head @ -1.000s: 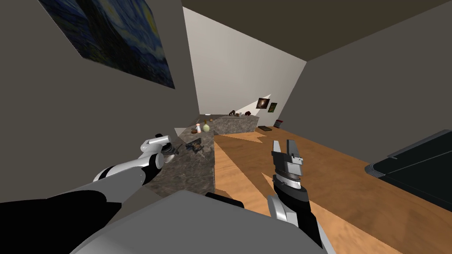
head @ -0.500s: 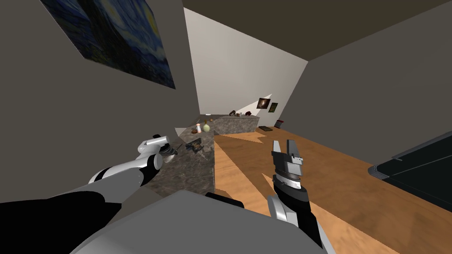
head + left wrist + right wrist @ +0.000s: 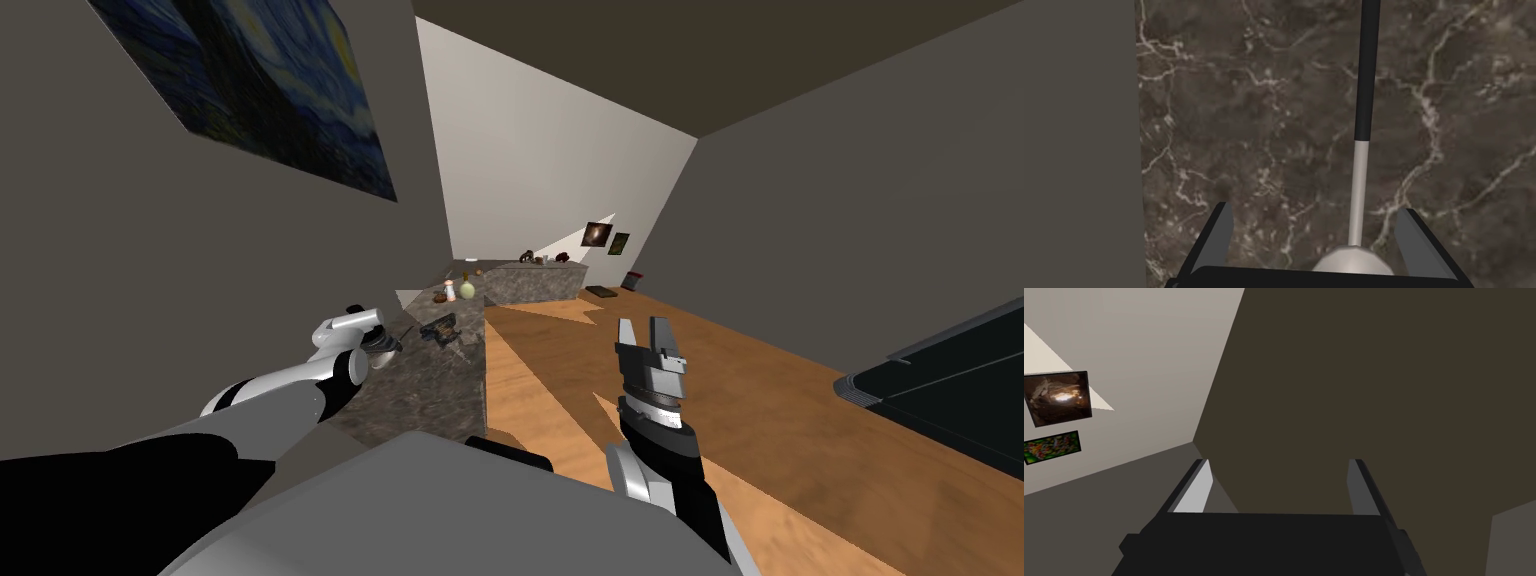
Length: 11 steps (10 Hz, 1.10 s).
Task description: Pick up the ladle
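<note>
Dark veined counter [image 3: 1249, 125] is lain on by the ladle [image 3: 1363, 125], judged light, stiff and slippery, best taken at its thin shaft by the left gripper [image 3: 1314, 207], spread wide and empty like the right gripper [image 3: 643, 330].

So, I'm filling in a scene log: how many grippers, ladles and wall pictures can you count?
Two-fingered black and dark grey grippers: 2, left gripper and right gripper, both open.
Ladles: 1, the black-handled, pale grey-bowled ladle on the dark marble counter.
Wall pictures: 3: blue swirled painting, brown framed picture, green framed picture.
Total: 6.
</note>
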Available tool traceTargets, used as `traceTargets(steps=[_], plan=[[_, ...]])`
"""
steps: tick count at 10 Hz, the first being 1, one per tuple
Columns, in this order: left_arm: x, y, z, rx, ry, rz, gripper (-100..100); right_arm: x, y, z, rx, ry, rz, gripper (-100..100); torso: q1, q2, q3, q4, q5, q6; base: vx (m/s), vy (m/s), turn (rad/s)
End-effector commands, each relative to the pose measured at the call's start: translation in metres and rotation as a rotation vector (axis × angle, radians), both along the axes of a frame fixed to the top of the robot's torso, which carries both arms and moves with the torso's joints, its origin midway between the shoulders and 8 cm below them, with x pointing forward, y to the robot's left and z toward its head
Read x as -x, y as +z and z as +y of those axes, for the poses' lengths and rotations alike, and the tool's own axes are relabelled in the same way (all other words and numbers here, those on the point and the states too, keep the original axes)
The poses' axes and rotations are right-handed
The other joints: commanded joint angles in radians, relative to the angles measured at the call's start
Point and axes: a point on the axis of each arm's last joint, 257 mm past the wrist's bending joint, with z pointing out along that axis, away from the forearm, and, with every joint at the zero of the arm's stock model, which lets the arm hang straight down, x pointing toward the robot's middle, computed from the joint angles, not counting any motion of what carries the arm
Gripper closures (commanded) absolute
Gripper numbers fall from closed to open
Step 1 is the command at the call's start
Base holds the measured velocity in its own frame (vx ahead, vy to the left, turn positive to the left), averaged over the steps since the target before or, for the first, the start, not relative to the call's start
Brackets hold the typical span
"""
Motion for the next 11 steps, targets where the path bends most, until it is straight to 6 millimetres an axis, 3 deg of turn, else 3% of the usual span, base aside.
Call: traceTargets(steps=[1,7,11], plan=[[0.003,-0.003,0.003,0.001,0.022,-0.001,-100,0.000,0.000,0.000,0.000,0.000,0.000,0,0.000,0.000,0.000,0.000,0.000,0.000,-0.051,0.022,-0.206],[0.036,-0.018,0.029,0.005,0.180,0.000,-100,0.000,0.000,0.000,0.000,0.000,0.000,0,0.010,0.000,-0.001,-0.001,0.007,0.004,-0.117,0.063,-0.286],[0.051,-0.022,0.040,0.002,0.244,0.002,-100,0.000,0.000,0.000,0.000,0.000,0.000,0,0.011,-0.006,-0.005,-0.003,0.009,0.004,-0.071,0.024,-0.128]])
